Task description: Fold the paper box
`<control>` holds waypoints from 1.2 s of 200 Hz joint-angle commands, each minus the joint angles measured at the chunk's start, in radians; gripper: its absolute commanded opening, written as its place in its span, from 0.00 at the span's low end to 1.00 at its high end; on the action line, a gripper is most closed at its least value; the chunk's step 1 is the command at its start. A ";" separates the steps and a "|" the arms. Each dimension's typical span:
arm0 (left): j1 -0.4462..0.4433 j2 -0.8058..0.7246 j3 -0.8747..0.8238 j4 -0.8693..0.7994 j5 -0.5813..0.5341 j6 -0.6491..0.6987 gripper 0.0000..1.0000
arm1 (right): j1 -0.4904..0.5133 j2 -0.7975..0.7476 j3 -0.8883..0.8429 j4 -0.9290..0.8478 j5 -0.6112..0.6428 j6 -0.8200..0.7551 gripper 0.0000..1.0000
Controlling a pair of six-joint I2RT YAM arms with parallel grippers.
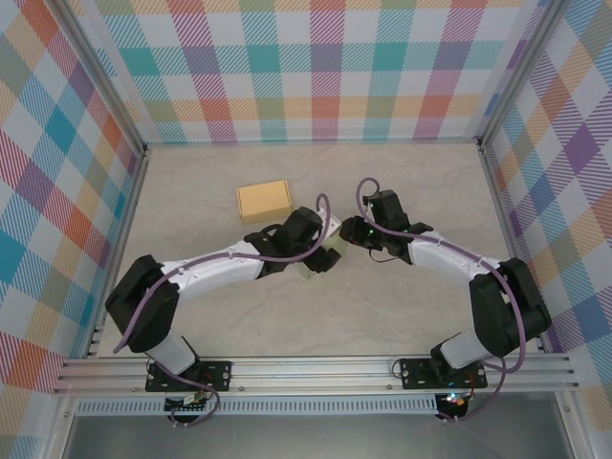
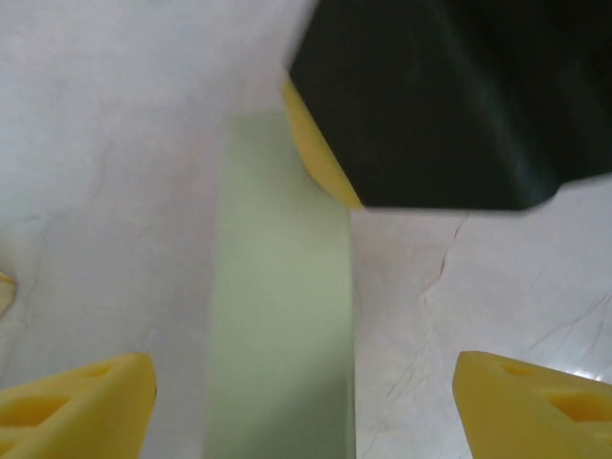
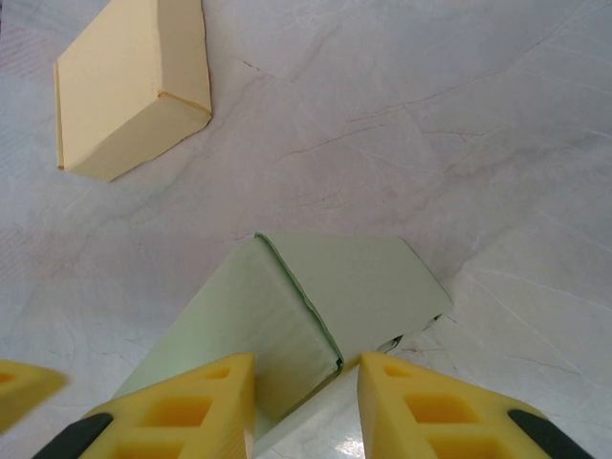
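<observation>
Straddling the pale green paper box [image 2: 277, 287], my left pincer [image 2: 301, 373] stands spread wide, touching neither side. My right pincer [image 3: 306, 368] brackets that box's near corner; whether it pinches I cannot tell. A tan box [image 3: 124, 86] lies ahead-left of it on the table [image 3: 430, 124].

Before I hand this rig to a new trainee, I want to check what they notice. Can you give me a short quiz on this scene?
1. True or false: the tan box touches the green box.
2. What lies between the fingers of the left pincer? A) the tan box B) the green box C) bare table
3. Fill in: in the top view, the tan box lies to the ___ of the green box.
Key: 1 false; 2 B; 3 left.
</observation>
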 commanded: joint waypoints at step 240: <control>0.075 0.406 0.135 0.426 -0.200 0.753 0.51 | 0.009 -0.702 -0.105 -0.414 0.349 -0.015 1.00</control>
